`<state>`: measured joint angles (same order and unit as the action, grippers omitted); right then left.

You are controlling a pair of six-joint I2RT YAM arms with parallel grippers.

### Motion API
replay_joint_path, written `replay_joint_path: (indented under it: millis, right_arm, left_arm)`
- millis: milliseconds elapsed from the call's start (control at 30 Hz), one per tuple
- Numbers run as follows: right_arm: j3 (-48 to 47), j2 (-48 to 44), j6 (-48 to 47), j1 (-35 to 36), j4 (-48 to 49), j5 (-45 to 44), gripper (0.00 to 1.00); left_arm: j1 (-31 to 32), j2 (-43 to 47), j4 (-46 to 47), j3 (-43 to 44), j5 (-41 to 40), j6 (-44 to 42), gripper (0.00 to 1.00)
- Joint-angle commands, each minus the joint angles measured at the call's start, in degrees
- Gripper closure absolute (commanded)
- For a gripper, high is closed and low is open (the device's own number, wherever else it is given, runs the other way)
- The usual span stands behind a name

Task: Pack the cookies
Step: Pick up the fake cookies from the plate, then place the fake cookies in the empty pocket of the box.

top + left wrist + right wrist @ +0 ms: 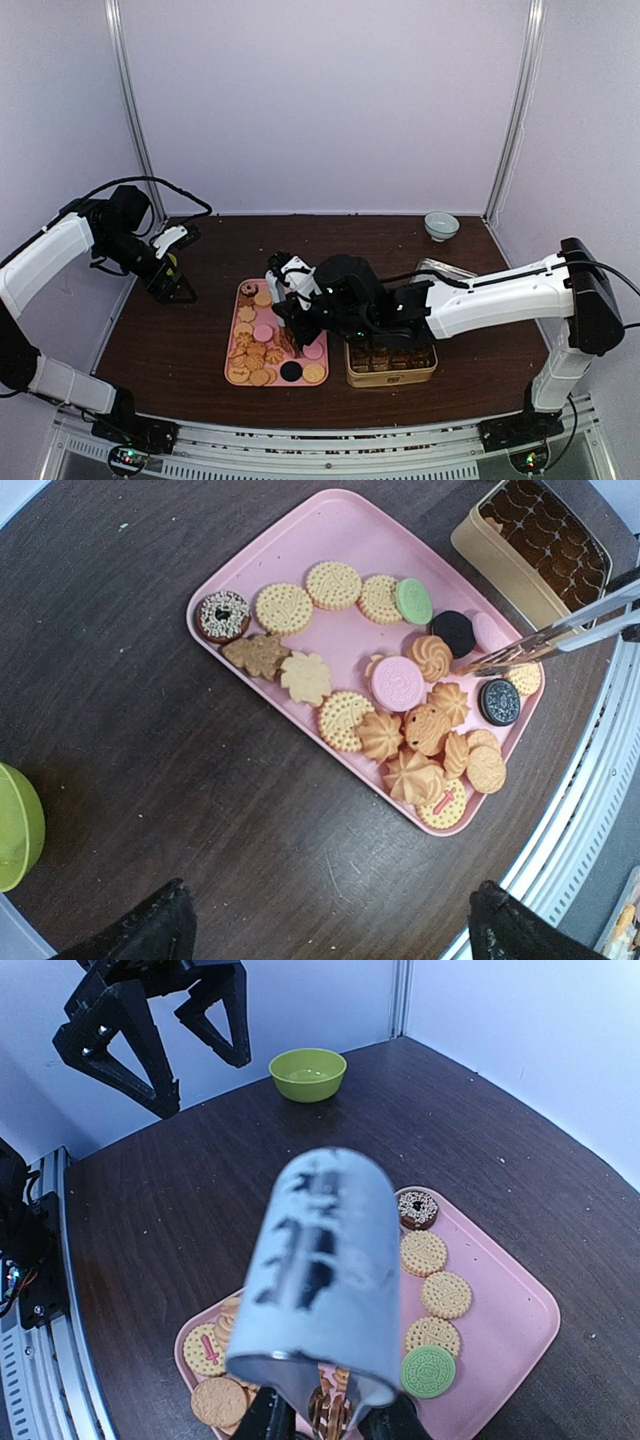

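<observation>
We find the left gripper spread and empty above the worktop, well left of the pink tray. There the cookies lie flat, faces up; the round ones show no long axis or heading, but a few shaped ones do. The right gripper pinches the metal tongs, tips down among the cookies. We judge a pick in hand, which next calls for squeezing one cookie and carrying it right to the gold tin.

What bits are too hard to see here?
Right wrist view: blurred tongs cover the middle of the tray, hiding their tips.
Top view: the right gripper covers some cookies; what fills the tin is too small.
Left wrist view: the green bowl is cut off by the left edge.
</observation>
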<state>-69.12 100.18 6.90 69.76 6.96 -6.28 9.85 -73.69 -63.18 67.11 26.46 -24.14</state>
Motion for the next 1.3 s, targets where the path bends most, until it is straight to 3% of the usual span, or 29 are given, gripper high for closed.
replay_joint_path:
  millis: [0, 300, 667, 1267]
  right_arm:
    - [-2.0, -3.3, 0.2, -0.4, -0.4, -1.0, 1.0]
    - [0.9, -13.6, -0.9, -6.2, -4.7, 6.0, 1.0]
    - [9.5, -24.9, -3.8, -21.6, -12.0, 15.3, 1.0]
    - [11.4, -24.0, -10.3, -26.0, -14.1, 13.2, 1.0]
  left_arm:
    - [-0.4, 0.9, -0.4, 0.0, 0.9, -0.5, 0.02]
    - [-0.4, 1.0, -0.4, -0.1, 0.4, -0.7, 0.02]
    - [-0.4, 0.5, -0.4, 0.1, 0.1, -0.8, 0.02]
    - [-0.4, 0.2, -0.4, -0.2, 0.0, -0.6, 0.02]
